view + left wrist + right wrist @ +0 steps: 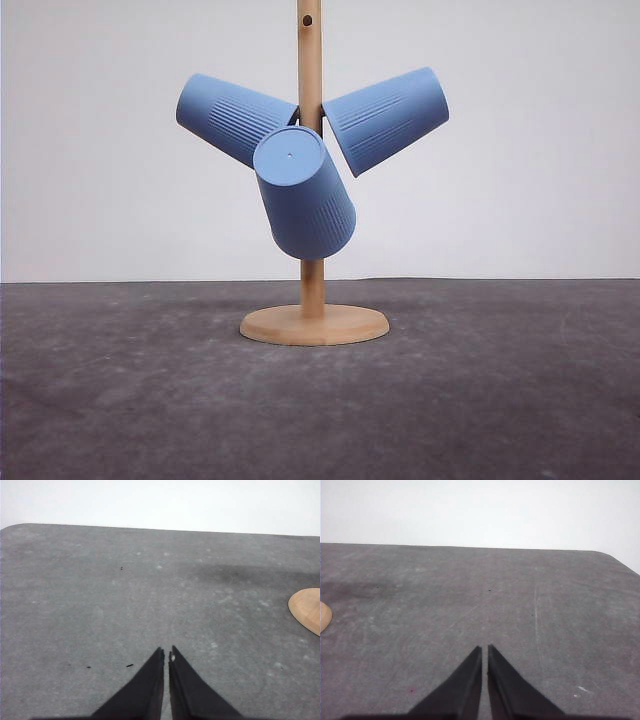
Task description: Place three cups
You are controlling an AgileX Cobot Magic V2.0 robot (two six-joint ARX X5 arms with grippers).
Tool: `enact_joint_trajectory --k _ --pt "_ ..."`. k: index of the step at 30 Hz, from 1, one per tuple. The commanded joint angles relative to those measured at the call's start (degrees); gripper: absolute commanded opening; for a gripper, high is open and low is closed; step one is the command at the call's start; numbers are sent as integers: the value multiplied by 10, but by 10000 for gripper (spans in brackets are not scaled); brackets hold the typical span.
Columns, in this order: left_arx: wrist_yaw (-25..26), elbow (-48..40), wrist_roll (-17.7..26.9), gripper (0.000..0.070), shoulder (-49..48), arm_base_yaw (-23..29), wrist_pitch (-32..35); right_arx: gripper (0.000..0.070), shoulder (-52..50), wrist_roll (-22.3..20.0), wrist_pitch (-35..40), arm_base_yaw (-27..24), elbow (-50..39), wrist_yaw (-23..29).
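We see three blue cups (305, 190) hanging on a wooden rack (312, 325) mid-table (120, 400), our left gripper (166, 654) and right gripper (484, 650) closed and empty, so lifting a cup off seems next.

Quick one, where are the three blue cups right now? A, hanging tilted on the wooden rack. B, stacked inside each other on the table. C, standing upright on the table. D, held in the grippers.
A: all three cups hang tilted off the wooden rack, clear of the table.
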Motion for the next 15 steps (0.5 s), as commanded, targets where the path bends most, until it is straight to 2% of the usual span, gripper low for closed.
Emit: enact_joint_trajectory --k 1,15 --pt "1 -7 2 0 -1 1 -2 15 0 6 4 -1 -2 1" --pt "1 -7 2 0 -1 1 -3 15 0 6 4 -1 -2 1"
